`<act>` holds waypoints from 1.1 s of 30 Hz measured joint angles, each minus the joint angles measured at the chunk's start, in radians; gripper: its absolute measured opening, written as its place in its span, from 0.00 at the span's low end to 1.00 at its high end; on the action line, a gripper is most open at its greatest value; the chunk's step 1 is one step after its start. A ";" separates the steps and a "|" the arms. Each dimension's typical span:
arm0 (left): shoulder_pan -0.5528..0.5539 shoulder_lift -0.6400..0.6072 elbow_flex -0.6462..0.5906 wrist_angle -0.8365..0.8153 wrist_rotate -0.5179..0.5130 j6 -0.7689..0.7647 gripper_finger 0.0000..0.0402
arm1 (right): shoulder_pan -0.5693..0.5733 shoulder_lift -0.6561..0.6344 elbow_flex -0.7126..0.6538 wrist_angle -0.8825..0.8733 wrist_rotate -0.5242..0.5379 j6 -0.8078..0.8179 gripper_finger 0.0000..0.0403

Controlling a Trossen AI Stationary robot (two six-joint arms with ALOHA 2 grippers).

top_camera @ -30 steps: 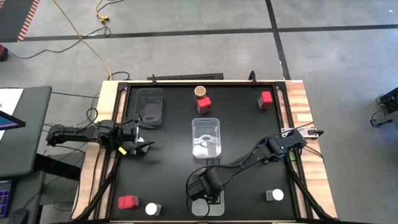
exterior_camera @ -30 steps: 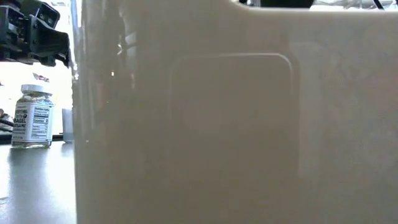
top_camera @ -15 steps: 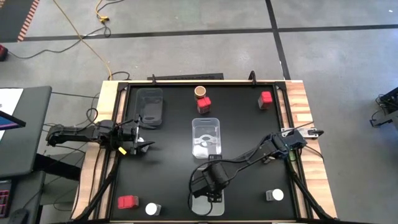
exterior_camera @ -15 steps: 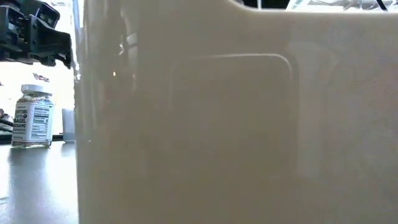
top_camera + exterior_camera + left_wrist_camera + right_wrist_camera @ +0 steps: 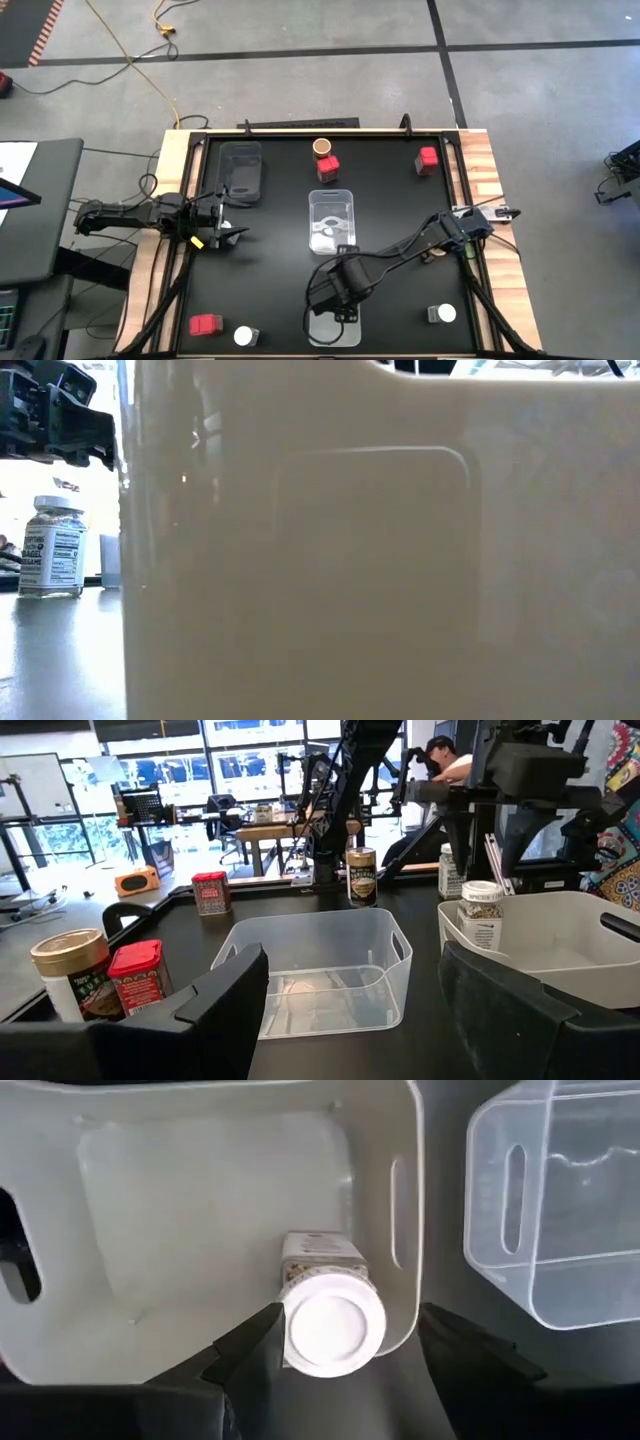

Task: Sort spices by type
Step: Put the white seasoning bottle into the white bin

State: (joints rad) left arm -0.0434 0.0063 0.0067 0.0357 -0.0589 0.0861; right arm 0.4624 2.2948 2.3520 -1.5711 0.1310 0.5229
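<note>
A black table top (image 5: 270, 290) edged in pale wood stands on a grey concrete floor, with the sorting part done. The right gripper (image 5: 348, 1342) hangs straight above a milky tub (image 5: 405, 1170) at the table's near edge. Its fingers stand either side of a white-lidded jar (image 5: 333, 1320). A gap shows between one finger and the lid, so the jar looks set down rather than clamped. It stands upright in a corner of the tub against the wall, lid up toward the gripper, so any clean exit is straight up along the jar's axis.

The left gripper (image 5: 228, 234) waits well away from the tub, by its own side rail, fingers wide apart and empty. Two more white-lidded jars sit level with the tub, one on each side. The one on the right arm's side (image 5: 440, 313) stands alone, and the right gripper is likely nearer to it. The other jar (image 5: 243, 336) stands just beside a red tin (image 5: 205, 324).
</note>
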 joint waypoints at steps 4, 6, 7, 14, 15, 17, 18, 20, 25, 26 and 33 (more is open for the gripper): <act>0.000 0.000 0.000 0.000 0.000 0.000 0.70 | 0.000 -0.002 0.003 0.000 0.001 0.043 0.65; 0.000 0.000 0.000 0.000 0.000 0.000 0.70 | 0.001 -0.002 0.003 0.000 0.001 0.068 0.65; 0.000 0.000 0.000 0.000 0.000 0.000 0.70 | 0.001 -0.002 0.003 0.000 0.001 0.077 0.65; 0.000 0.000 0.000 0.000 0.000 0.000 0.70 | 0.009 -0.002 0.003 0.000 0.001 0.079 0.65; 0.000 0.000 0.000 0.000 0.000 0.000 0.70 | 0.010 -0.002 0.003 0.000 0.002 0.078 0.65; 0.000 0.000 0.000 0.000 0.000 0.000 0.70 | 0.016 -0.002 0.003 0.000 0.002 0.078 0.65; 0.000 0.000 0.000 0.000 0.000 0.000 0.70 | 0.019 -0.002 0.003 0.000 0.002 0.079 0.65; 0.000 0.000 0.000 0.000 0.000 0.000 0.70 | 0.026 -0.002 0.003 0.000 0.002 0.078 0.65; 0.000 0.000 0.000 0.000 0.000 0.000 0.70 | 0.031 -0.002 -0.011 0.009 0.002 0.080 0.65; 0.000 0.000 0.000 0.000 0.000 0.000 0.70 | 0.031 -0.002 -0.016 0.012 0.002 0.085 0.65; 0.000 0.000 0.000 0.000 0.000 0.000 0.70 | 0.031 -0.002 -0.018 0.011 0.002 0.046 0.65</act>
State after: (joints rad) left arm -0.0433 0.0063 0.0067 0.0357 -0.0589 0.0861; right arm 0.4931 2.2932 2.3344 -1.5602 0.1329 0.5684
